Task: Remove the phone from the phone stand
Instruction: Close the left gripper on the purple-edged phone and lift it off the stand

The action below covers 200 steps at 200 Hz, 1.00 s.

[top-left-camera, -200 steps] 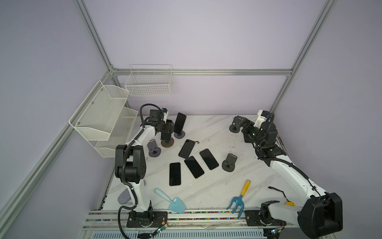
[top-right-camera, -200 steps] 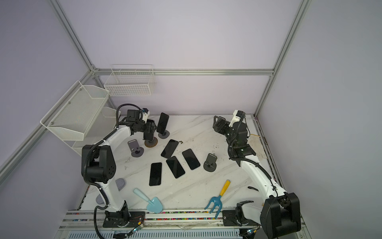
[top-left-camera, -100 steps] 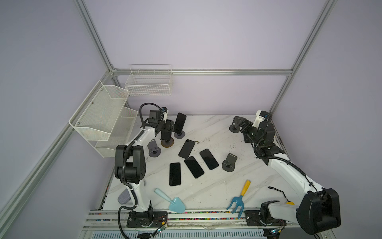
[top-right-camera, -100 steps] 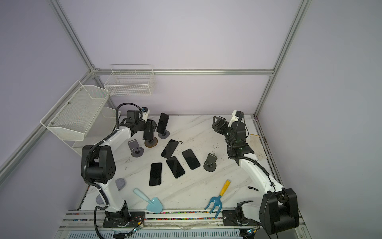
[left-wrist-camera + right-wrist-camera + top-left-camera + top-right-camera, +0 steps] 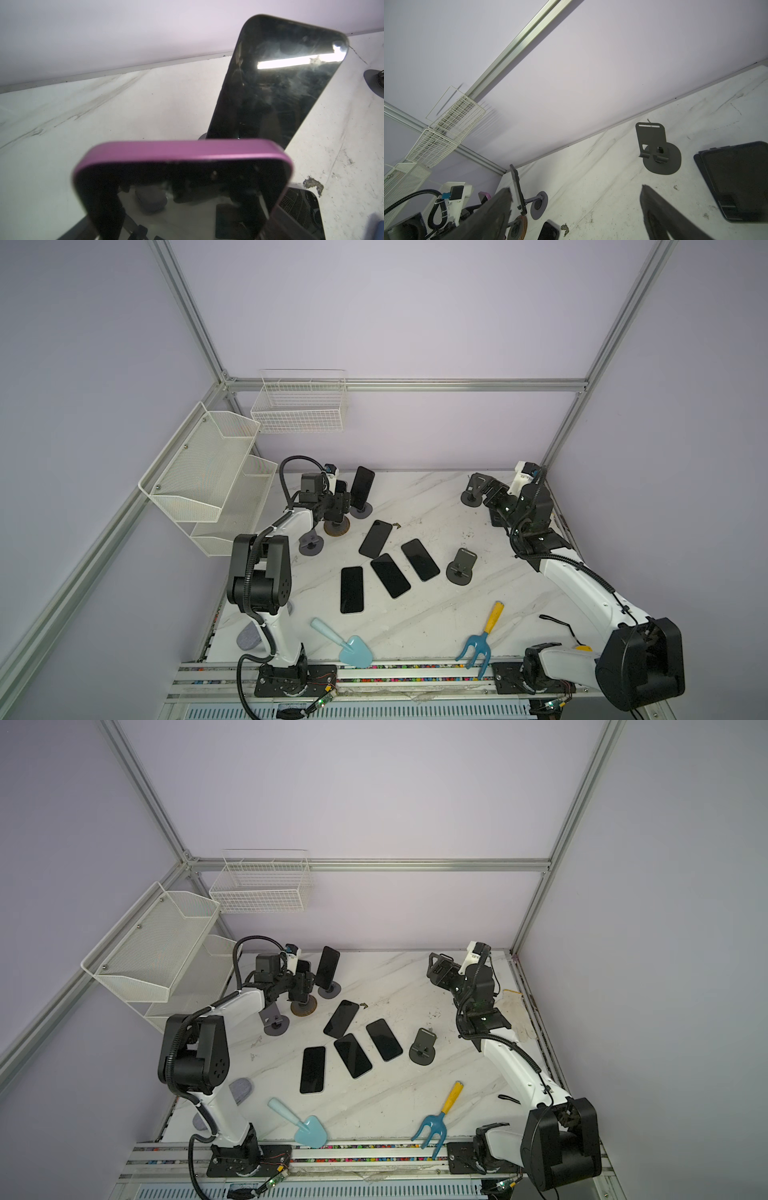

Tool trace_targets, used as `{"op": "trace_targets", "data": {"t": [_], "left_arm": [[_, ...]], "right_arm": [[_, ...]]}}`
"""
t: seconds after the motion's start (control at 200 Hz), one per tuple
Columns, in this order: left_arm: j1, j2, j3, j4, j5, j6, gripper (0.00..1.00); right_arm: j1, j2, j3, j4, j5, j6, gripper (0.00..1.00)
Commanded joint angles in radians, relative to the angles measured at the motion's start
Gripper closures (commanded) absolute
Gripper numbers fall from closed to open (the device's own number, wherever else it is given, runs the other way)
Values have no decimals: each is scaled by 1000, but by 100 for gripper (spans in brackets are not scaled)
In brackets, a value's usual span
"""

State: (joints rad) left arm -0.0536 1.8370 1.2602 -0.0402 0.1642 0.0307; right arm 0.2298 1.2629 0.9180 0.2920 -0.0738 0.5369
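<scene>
The left arm (image 5: 291,524) and the right arm (image 5: 582,585) share one build: smooth white tapered links set between bulky matt black joint housings. The left shoulder housing (image 5: 195,1052) has a ring of small round holes on its flat face. A ribbed black hose (image 5: 286,472) loops out at the far end of the left arm, and a thinner black cable (image 5: 611,590) is clipped along the right arm's white link. Each wrist bears a white camera mount (image 5: 521,477) with a blue connector. Each base is a black plate (image 5: 286,681) with bolts. The right gripper (image 5: 575,187) has dark, flat fingers (image 5: 492,216).
</scene>
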Motion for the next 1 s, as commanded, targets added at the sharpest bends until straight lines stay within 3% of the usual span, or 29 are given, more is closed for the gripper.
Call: {"op": "trace_targets", "data": {"t": [0.0,0.31,0.76,0.995], "left_arm": [[-4,-52,-43,99,2,12,17],[-6,-82,-59,82,20,18,26],[-25,-154,47,-45,32,10,29],[-61,-230,68,-121,-22,60,29]], "right_arm": [[1,24,12,19,13,-9,3],[1,31,25,18,17,8,3],[1,23,5,29,28,37,3],[0,38,-8,54,20,72,3]]}}
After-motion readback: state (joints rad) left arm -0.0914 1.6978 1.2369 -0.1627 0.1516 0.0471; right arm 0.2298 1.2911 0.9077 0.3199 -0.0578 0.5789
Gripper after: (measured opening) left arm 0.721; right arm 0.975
